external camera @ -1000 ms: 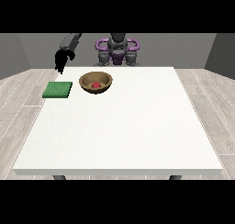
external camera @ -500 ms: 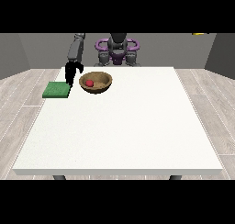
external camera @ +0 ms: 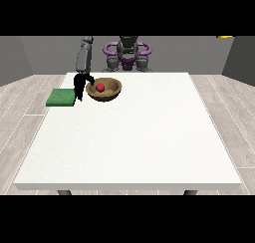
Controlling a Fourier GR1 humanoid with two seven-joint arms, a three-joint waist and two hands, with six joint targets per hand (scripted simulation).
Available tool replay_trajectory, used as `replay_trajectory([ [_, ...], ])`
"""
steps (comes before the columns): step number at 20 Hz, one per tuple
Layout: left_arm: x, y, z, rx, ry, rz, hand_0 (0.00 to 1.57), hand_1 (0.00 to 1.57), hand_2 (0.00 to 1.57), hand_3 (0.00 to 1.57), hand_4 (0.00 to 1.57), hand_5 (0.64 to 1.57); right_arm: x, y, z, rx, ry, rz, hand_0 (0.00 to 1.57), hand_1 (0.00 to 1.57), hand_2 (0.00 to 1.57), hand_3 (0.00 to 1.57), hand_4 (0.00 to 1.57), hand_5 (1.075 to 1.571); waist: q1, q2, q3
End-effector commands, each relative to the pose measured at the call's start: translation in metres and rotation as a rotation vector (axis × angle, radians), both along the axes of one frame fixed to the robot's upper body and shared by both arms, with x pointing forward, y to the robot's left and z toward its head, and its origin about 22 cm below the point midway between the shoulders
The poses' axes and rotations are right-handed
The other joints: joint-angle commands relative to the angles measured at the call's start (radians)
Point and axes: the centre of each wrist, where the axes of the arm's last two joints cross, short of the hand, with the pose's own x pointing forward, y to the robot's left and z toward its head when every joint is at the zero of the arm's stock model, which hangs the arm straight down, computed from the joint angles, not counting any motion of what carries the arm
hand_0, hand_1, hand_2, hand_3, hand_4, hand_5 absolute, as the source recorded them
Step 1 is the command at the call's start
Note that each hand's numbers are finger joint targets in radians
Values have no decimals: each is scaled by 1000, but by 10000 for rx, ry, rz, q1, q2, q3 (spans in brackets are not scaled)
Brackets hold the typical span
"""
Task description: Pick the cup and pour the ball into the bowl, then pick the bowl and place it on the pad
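Bowl (external camera: 104,90), brown, sat on white table (external camera: 134,137) near far edge w/ red ball (external camera: 100,87) inside. Green pad (external camera: 61,97) lay flat just left of it, not touching. Black hand at view's left (external camera: 79,84) hung down btwn pad & bowl, right by bowl's left rim. Fingers pointed down toward table; couldn't tell if apart or together, too small. Other hand not seen. Only a bit of yellow cup seen at top right edge.
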Motion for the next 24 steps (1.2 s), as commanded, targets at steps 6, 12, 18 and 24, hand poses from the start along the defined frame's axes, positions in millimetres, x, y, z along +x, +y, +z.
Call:
replay_trajectory([
  [6,-19,28,20,135,-405,-220,0,0,0,0,1018,1540,23,-16,14,-99,-327,-305,0,0,0,0,449,1546,152,571,44],
  [12,-27,44,1,39,94,213,0,0,0,0,1022,1537,18,46,-8,-32,356,141,0,0,0,0,463,1550,-46,-55,38],
  [18,-33,50,11,-79,-354,196,0,0,0,0,1018,1535,-16,11,-34,-504,2164,-1564,878,878,580,0,608,1514,0,392,32],
  [24,-32,42,32,-138,-1136,-204,0,0,0,0,1071,1523,-28,-31,-27,-2836,2583,-2081,1571,1571,1571,1566,903,1495,503,1175,26],
])
